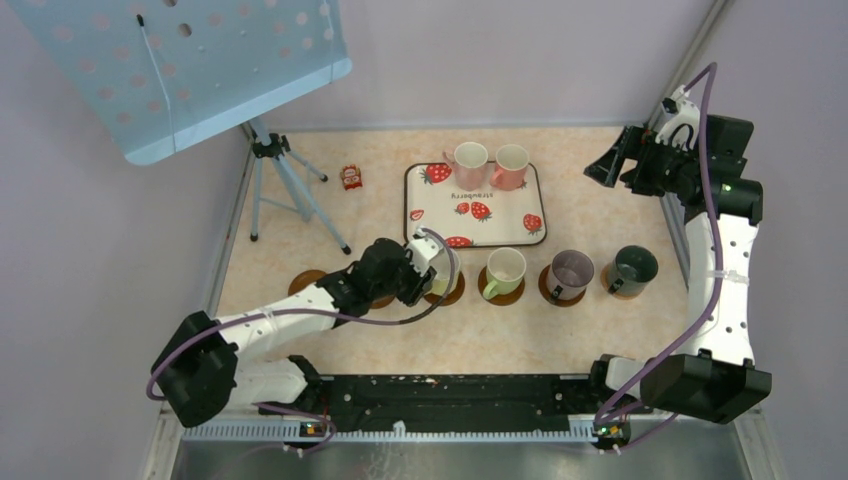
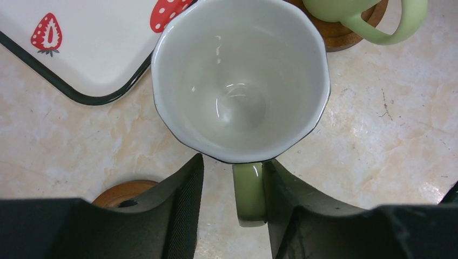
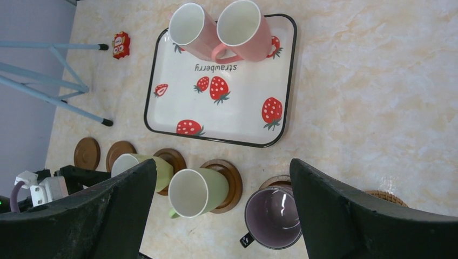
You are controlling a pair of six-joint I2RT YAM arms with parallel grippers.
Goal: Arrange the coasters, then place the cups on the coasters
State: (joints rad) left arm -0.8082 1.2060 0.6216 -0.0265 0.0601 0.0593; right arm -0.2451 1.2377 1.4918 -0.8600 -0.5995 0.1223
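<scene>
Left gripper: jaws narrowly apart astride the handle of the pale green ceramic mug, with a gap on one side, so not clamped. Mug stands upright on its round brown wooden coaster; looks set down. Two bare coasters beside it, presumably for the pink mugs on the white strawberry-print tray. Right gripper: far back, wide, empty.
</scene>
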